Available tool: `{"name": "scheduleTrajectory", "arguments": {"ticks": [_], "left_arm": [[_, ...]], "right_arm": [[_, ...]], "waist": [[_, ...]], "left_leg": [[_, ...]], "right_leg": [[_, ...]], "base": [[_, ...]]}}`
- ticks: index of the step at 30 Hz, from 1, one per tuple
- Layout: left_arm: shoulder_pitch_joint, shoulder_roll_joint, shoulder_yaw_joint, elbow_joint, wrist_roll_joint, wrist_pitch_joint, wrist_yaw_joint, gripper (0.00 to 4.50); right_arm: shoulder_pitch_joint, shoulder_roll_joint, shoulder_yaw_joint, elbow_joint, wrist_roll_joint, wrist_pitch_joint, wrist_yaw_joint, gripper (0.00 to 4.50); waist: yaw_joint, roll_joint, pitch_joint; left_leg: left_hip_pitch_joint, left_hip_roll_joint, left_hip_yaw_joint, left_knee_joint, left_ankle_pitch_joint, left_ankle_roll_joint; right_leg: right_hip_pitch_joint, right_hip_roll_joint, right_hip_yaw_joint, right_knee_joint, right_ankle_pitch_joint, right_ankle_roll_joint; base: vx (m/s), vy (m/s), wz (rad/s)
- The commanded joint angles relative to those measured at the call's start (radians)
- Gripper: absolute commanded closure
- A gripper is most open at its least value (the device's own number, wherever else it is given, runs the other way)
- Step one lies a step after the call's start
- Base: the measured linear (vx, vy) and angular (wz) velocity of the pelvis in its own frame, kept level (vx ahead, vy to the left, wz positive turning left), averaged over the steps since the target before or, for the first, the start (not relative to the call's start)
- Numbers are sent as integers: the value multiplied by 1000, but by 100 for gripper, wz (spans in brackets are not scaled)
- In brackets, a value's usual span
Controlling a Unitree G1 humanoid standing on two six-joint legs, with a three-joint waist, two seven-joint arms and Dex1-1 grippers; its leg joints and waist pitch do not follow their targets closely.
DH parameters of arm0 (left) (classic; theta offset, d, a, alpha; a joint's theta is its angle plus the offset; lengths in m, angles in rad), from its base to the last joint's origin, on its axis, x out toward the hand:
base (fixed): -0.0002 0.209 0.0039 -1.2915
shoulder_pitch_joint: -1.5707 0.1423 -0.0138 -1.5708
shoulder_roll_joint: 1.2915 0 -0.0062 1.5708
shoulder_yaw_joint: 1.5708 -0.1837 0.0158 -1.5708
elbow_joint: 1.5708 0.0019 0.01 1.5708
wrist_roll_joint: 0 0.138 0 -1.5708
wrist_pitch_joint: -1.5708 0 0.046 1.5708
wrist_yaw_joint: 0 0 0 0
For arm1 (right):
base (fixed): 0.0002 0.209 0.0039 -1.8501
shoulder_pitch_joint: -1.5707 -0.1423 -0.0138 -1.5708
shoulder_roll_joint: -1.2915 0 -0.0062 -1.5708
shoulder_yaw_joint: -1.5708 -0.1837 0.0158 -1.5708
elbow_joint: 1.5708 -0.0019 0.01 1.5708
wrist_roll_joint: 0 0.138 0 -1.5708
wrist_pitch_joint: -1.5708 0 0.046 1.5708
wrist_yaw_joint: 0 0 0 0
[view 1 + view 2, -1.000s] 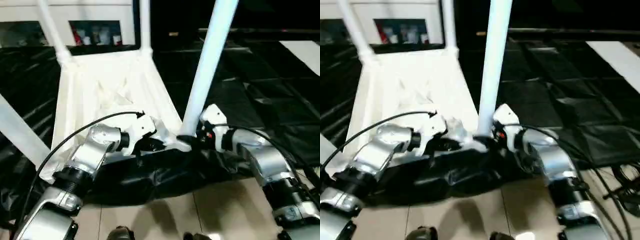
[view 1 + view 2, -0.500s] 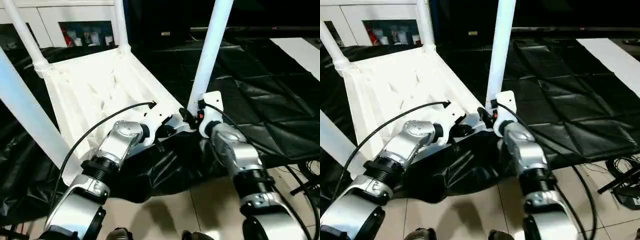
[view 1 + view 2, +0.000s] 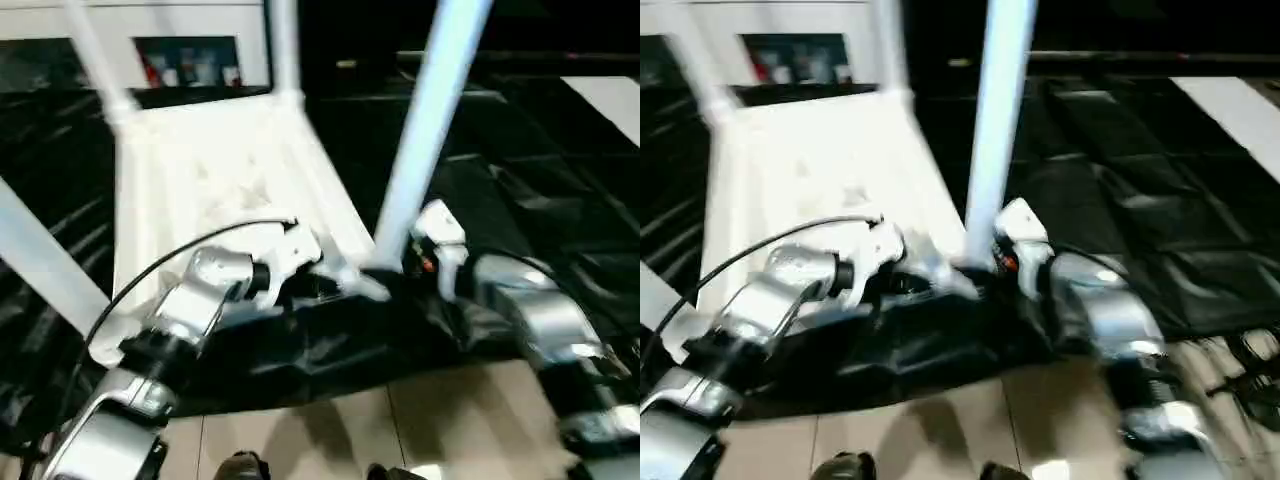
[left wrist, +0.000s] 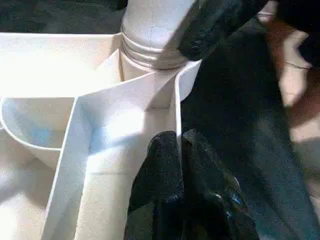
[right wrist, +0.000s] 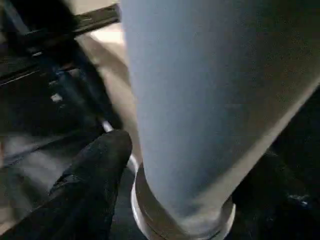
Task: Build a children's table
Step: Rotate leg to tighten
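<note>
Since half a second ago the right gripper (image 3: 405,262) has swung outward, so its silver forearm now comes in from the right side, and it stays at the base of the near right leg (image 3: 425,130). Its jaws are spread on both sides of this leg, just above the corner socket; in the right wrist view one black finger (image 5: 95,185) stands beside the tube, and I cannot tell if it presses the tube or only stands close. The left gripper (image 4: 179,150) is closed tightly, its two fingers pinching the thin edge wall of the tabletop (image 3: 215,170) next to the same corner socket. The tabletop lies upside down on the black-draped work table (image 3: 540,170), its ribbed underside facing up, with the near edge close to the table's front. Two more legs (image 3: 283,45) rise from the far corners, and a fourth leg (image 3: 40,260) leans up at the left. Behind stands a white cabinet (image 3: 190,40) with small objects on a shelf.
</note>
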Motion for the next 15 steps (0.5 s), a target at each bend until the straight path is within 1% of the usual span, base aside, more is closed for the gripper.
{"name": "scheduleTrajectory", "arguments": {"ticks": [1,3,5,8,10,11,12,14,15], "left_arm": [[-4,-25,-36,-72,-48,-19,-52,450],[0,-20,-38,-80,-52,-16,-61,450],[3,-16,-40,-85,-55,-14,-68,450],[6,-12,-36,-89,-51,-12,-72,450],[2,-13,-32,-83,-45,-10,-69,450],[0,-14,-31,-81,-44,-9,-65,450],[-8,-24,-21,-68,-39,-10,-34,450],[-15,-34,-14,-56,-35,-9,-9,450],[-36,-56,1,-23,-20,-3,51,450]], "right_arm": [[16,4,84,-17,12,22,66,146],[14,0,89,-16,13,25,71,146],[14,-1,90,-17,12,26,77,174],[14,5,91,-25,15,41,84,192],[19,20,92,-33,18,55,83,214],[20,24,92,-33,18,56,77,214],[23,45,86,-24,11,44,38,226],[20,68,73,-7,4,45,-8,237],[6,115,50,38,-20,48,-112,242]], "waist": [[-4,-4,-71],[-4,-4,-70],[-3,-6,-69],[-3,-6,-70],[-3,-5,-70],[-3,-5,-71],[-3,-5,-71],[-5,-5,-70],[-10,-4,-67]], "left_leg": [[28,17,5,-63,-295,45],[28,17,4,-65,-310,35],[29,15,5,-65,-321,27],[27,16,4,-65,-308,26],[25,15,3,-66,-295,27],[25,15,4,-65,-293,27],[26,15,4,-65,-292,27],[24,14,3,-66,-296,24],[24,12,3,-68,-313,15]], "right_leg": [[43,-30,23,-63,-219,-235],[43,-32,24,-66,-255,-223],[41,-34,25,-70,-290,-209],[41,-34,25,-70,-289,-204],[42,-32,24,-68,-275,-202],[42,-32,25,-68,-271,-203],[42,-32,24,-67,-264,-205],[42,-32,24,-67,-269,-204],[38,-32,24,-71,-303,-198]], "base": [[0,0,0],[0,0,0],[0,0,0],[0,0,0],[0,0,0],[0,0,0],[0,0,0],[0,0,0],[0,0,0]]}}
